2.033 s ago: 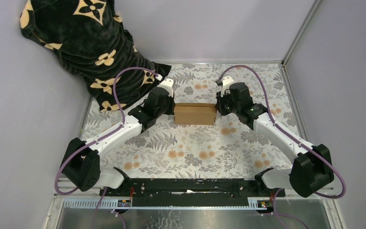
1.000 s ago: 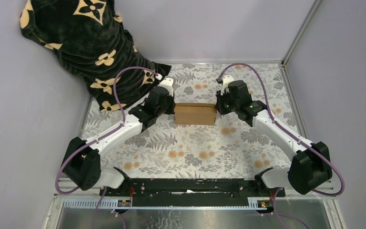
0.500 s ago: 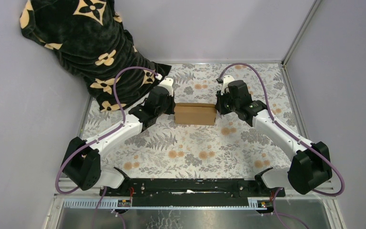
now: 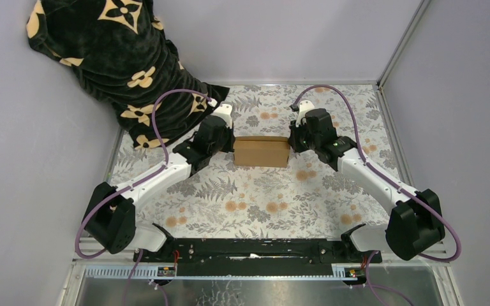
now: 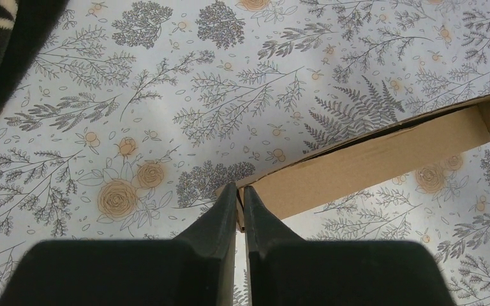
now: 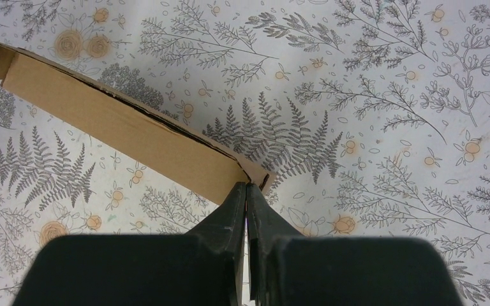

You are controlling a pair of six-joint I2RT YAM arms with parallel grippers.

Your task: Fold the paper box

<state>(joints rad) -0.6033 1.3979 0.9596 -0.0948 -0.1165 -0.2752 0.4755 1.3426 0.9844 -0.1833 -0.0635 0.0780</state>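
The paper box [image 4: 261,152], a plain brown cardboard piece folded into a box shape, hung just above the middle of the overhead frame over the fern-and-flower patterned table [image 4: 261,204], held at both ends between the two arms. The left gripper [image 4: 232,148] was clenched on the left end of the box, and the right gripper [image 4: 290,145] was clenched on the right end, so that the cardboard ran level between them across the frame.

In the left wrist view the left gripper [image 5: 237,191] pinched the near corner of the paper box [image 5: 370,159] with its dark fingers [image 5: 220,213] almost together; the cardboard ran from bottom centre up to the right edge of the frame, a dark seam showing along its upper edge.

In the right wrist view the right gripper [image 6: 247,188] was closed tight on the near end of the paper box [image 6: 121,127], which stretched from bottom centre to the upper left corner, a small notched tab showing just beside the fingertips.

A black cloth [image 4: 111,57] with tan flower motifs hung down in the upper left of the overhead frame, its lower edge on the table behind the left arm, and purple cables [image 4: 332,92] looped above both wrists
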